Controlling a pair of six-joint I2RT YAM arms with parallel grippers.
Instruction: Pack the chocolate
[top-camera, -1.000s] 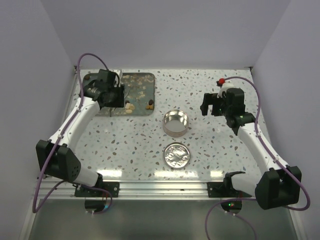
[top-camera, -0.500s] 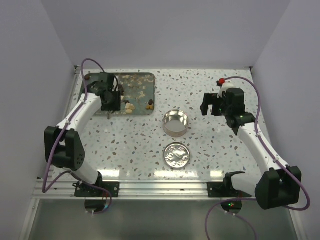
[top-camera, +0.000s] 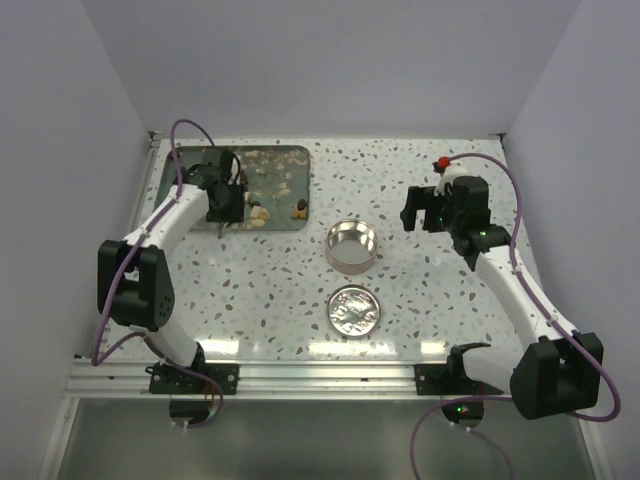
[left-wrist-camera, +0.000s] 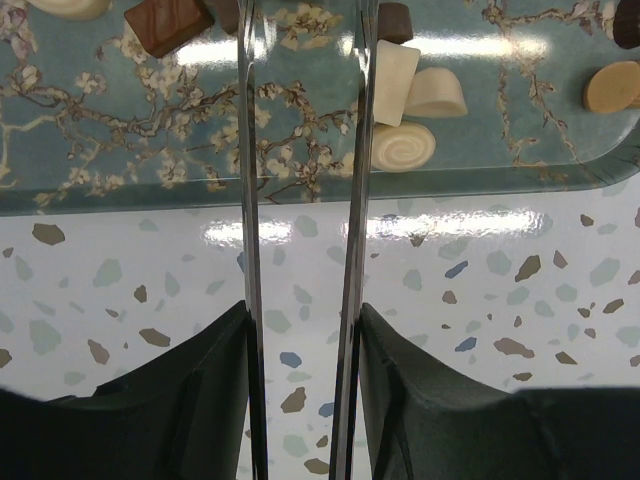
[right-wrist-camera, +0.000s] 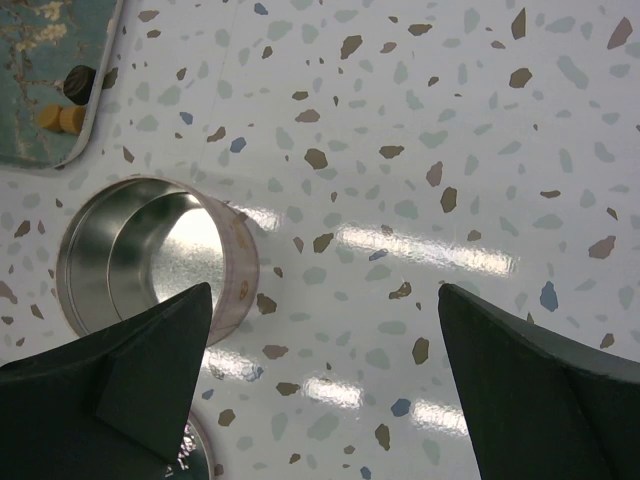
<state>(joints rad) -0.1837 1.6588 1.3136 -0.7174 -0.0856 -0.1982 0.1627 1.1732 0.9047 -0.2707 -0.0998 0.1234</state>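
From above, we are reaching our left gripper (top-camera: 222, 207) over the near edge of the patterned tray (top-camera: 285, 160) at the far left of the speckled table (top-camera: 420, 300). The chocolate (top-camera: 259, 213) is lying on that tray in small cream and brown lumps, the nearest just right of the gripper; from here we cannot tell whether that claw is spread. We are holding our right gripper (top-camera: 413, 212) above the table, to the right of the round tin (top-camera: 352, 265), which is standing upright near the middle with its lid (top-camera: 355, 310) lying flat just in front of it. Through the left wrist camera we are seeing the two thin fingers (left-wrist-camera: 247, 150) standing a narrow gap apart, pinching nothing and crossing the tray's rim, with a cream piece of the chocolate (left-wrist-camera: 395, 80) just beside the right-hand finger and a brown piece farther left. Through the right wrist camera we are spreading the right gripper (right-wrist-camera: 325, 290) wide above the table, with the tin (right-wrist-camera: 238, 275) sitting by its left finger and three pieces of the chocolate (right-wrist-camera: 62, 118) lying on the tray corner (right-wrist-camera: 30, 90) beyond.
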